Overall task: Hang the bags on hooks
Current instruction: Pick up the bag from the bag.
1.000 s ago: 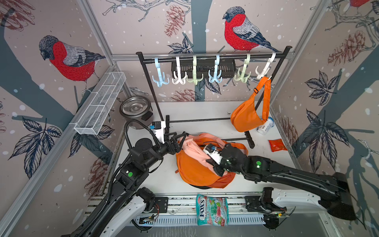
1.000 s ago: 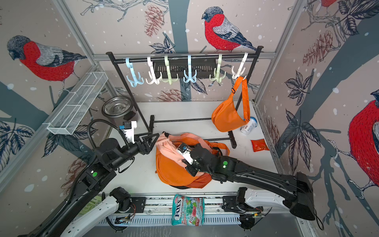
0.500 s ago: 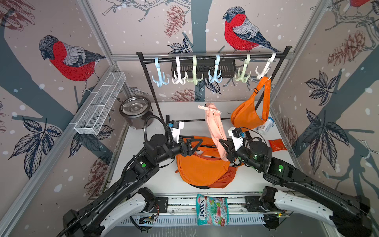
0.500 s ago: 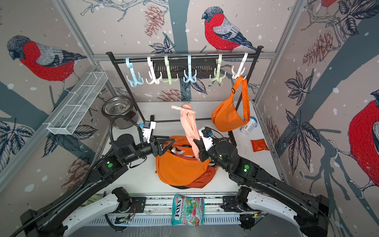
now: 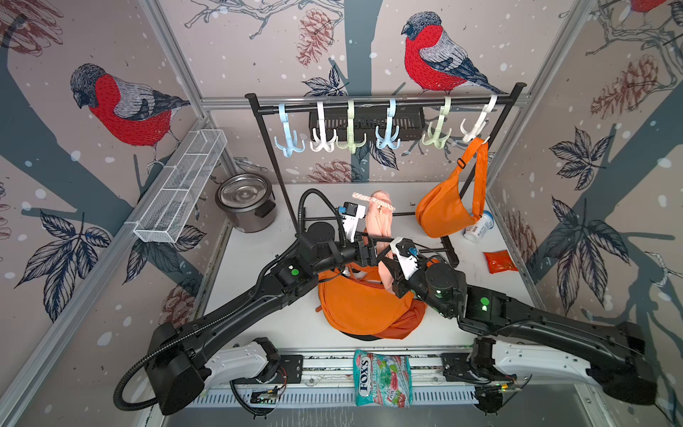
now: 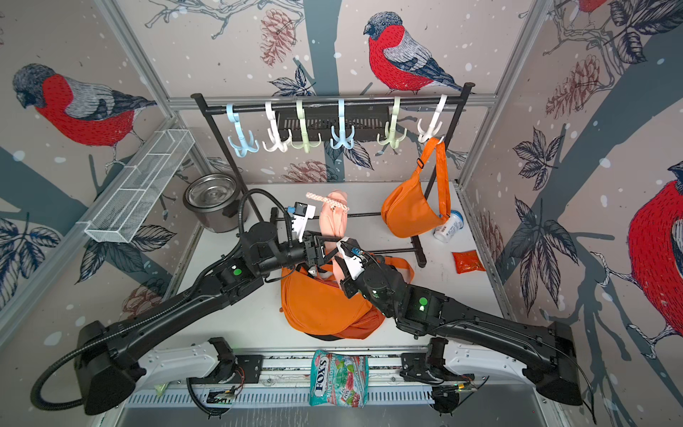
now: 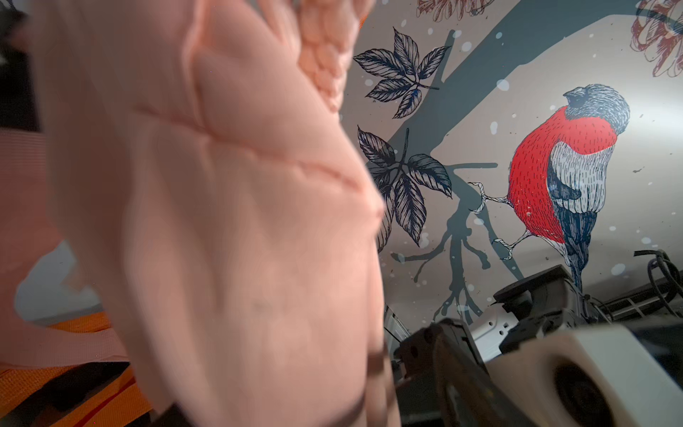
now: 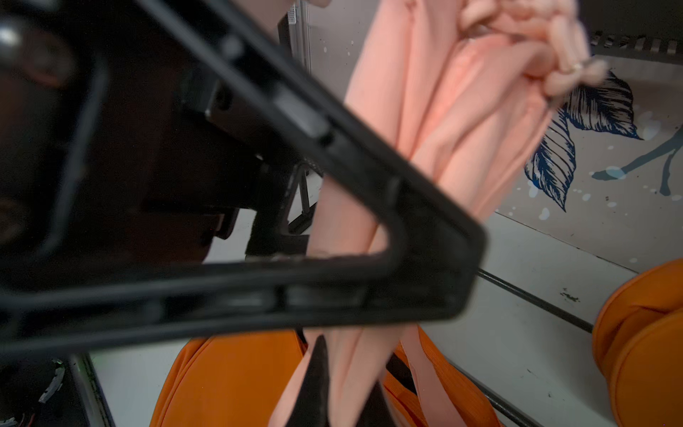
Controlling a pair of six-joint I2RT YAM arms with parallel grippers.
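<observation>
Okay, front edge first: the candy bag [image 5: 382, 377] reads "FOX'S", the only text I can make out; the smaller print under it is too blurred. Next back, a big orange bag [image 5: 354, 307] is slumped on the table [image 5: 288, 325]. Just above it my right gripper [image 5: 388, 275] is clamped tight on the lower end of the pink bag [image 5: 379, 218]. The bag stands up from the gripper, braided handle [image 5: 373, 199] on top, well below the hooks [image 5: 387, 133]. My left gripper [image 5: 371, 251] is at the bag's side, jaws spread wide, gripping nothing I can see. Both top views hide the right grip. The right wrist view shows the pink bag [image 8: 443, 129] funnelling down between the dark fingers [image 8: 316, 377], with a left finger [image 8: 332, 148] crossing in front. The left wrist view shows the blurred pink bag [image 7: 221, 222] close up, with the painted wall clear beside it. Further back are a white bottle [image 5: 478, 227] with an unreadable label, a red packet [image 5: 499, 260], and a second orange bag [image 5: 441, 210] hung on the white hook [image 5: 476, 127] of the rack [image 5: 369, 101].
</observation>
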